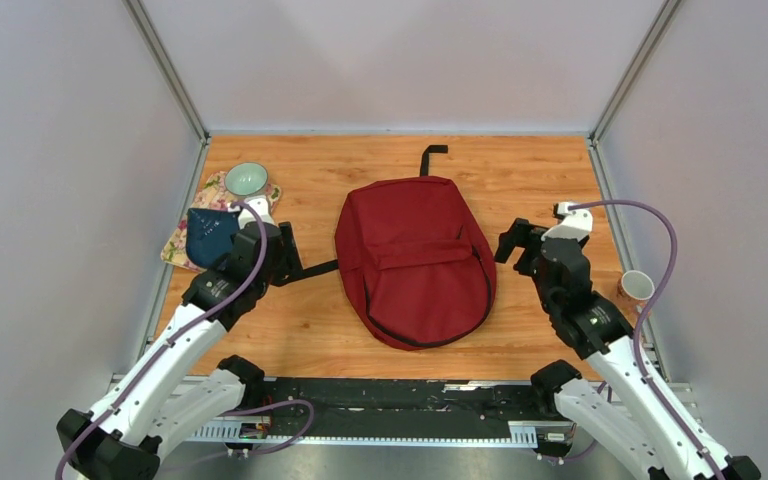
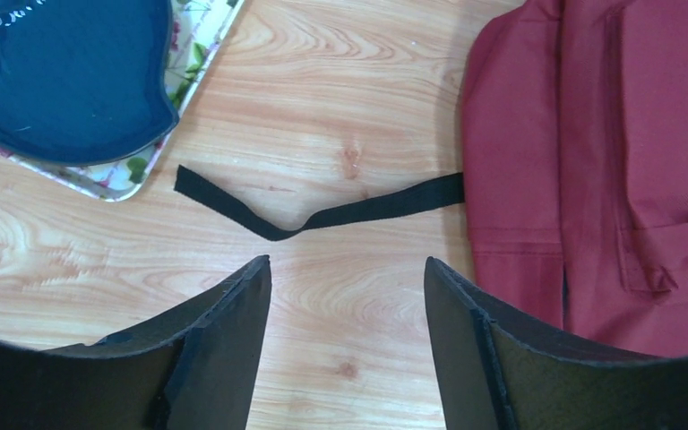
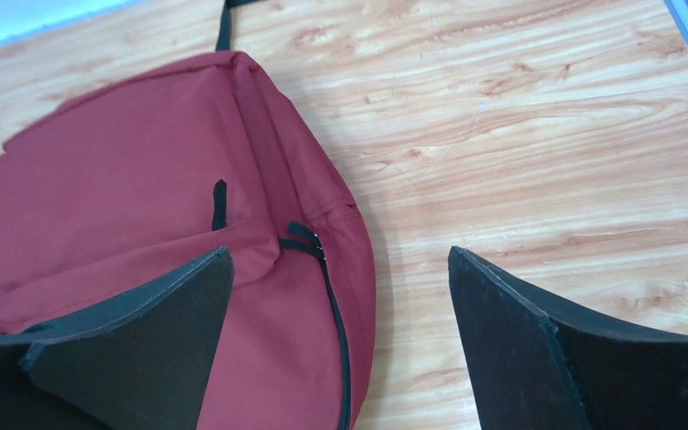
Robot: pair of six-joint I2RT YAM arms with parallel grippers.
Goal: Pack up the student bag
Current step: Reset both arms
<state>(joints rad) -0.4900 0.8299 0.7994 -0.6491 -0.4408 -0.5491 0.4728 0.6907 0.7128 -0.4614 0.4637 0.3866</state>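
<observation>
A: Whereabouts of the student bag (image 1: 415,262)?

B: Lay flat in the middle of the table (image 1: 520,180), front pocket up, dark red against the pale wood. Pointed its black top loop (image 1: 432,158) toward the far wall (image 1: 400,60). Trailed one black strap (image 2: 322,210) leftward across the boards.

A: Closure?

B: Noted a black zipper (image 3: 336,331) curving down the right side.

A: And the grippers?

B: Found the left gripper (image 2: 348,296) just left of the bag, above the wood near the strap, fingers spread apart and clamped on nothing. Found the right gripper (image 3: 340,255) at the bag's right edge, fingers wide apart, one over red fabric, the other over bare wood. Neither touched.

A: Farther out?

B: Saw a floral mat (image 1: 182,245) at the far left, carrying a dark blue plate (image 1: 210,235) and, farther back, a pale green bowl (image 1: 246,179). Saw a small white cup (image 1: 637,286) at the right edge, well apart from the bag.

A: Surface and room?

B: Warm wood grain, knots and streaks plain in the wrist views. Closed in on the left, far and right sides by plain pale walls, with slanting metal posts (image 1: 165,65) at the far corners. Ended at the near edge in a black rail (image 1: 390,395) between the arm bases.
</observation>
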